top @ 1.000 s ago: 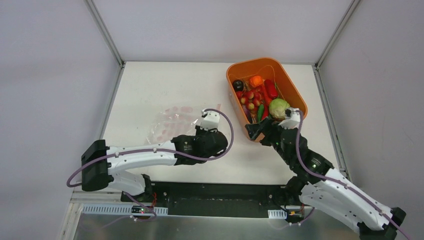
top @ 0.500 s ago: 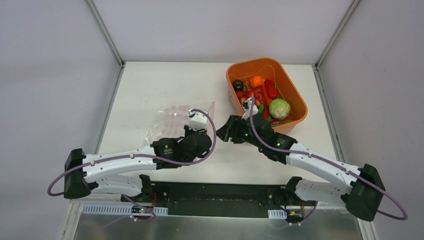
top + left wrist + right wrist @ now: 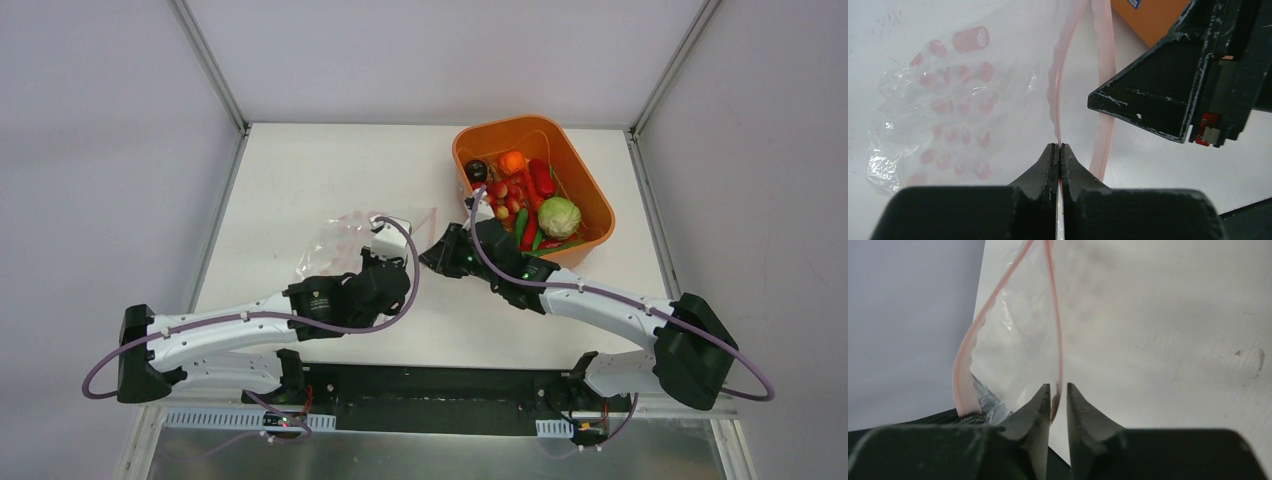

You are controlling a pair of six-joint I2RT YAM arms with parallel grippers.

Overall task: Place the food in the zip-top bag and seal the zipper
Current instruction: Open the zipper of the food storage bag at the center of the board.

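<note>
Zip-top bag [image 3: 340, 245] lies on the worktop [image 3: 300, 170] beside the orange tub [image 3: 585, 195] holding the food [image 3: 520, 195]. Left gripper [image 3: 1058, 147] pinches one zipper [image 3: 1057, 85] lip; right gripper [image 3: 1058, 386], slightly parted, straddles the other.

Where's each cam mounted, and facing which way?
Top external: above and behind the bases, looking down on table, orange tub, left arm, right arm.
Left wrist: looks along left gripper, shut on the zipper, toward the zip-top bag.
Right wrist: looks along right gripper, narrowly open astride the zipper's other lip.
Shared: both wrist views show the bag's open mouth.
</note>
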